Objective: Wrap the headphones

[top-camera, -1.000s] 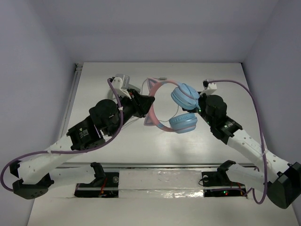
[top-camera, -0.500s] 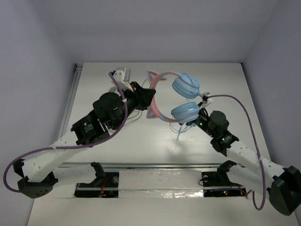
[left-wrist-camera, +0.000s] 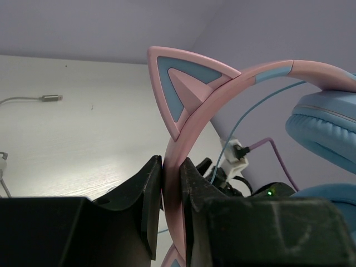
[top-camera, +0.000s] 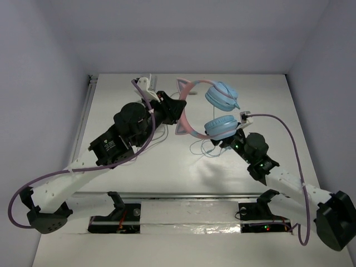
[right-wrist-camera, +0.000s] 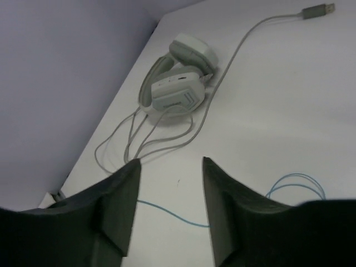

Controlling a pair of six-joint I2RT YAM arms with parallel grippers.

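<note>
Pinching the headphones point(top-camera: 221, 95) by their pink headband point(left-wrist-camera: 267, 73), the left claw point(left-wrist-camera: 171, 169) is closed tight. Nearby, the right claw point(right-wrist-camera: 169, 167) gapes empty.

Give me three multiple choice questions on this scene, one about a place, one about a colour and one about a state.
1. Where does the left gripper grip the headphones? A an ear cup; B the pink headband; C nowhere, it is open.
2. What colour are the ear cups? A white; B black; C light blue.
3. How is the right gripper? A open and empty; B shut on the headband; C shut on an ear cup.
Answers: B, the left wrist view shows the headband pinched in the gripper; C, both cups show light blue from above; A, the right wrist view shows the gripper spread apart, holding nothing.
</note>
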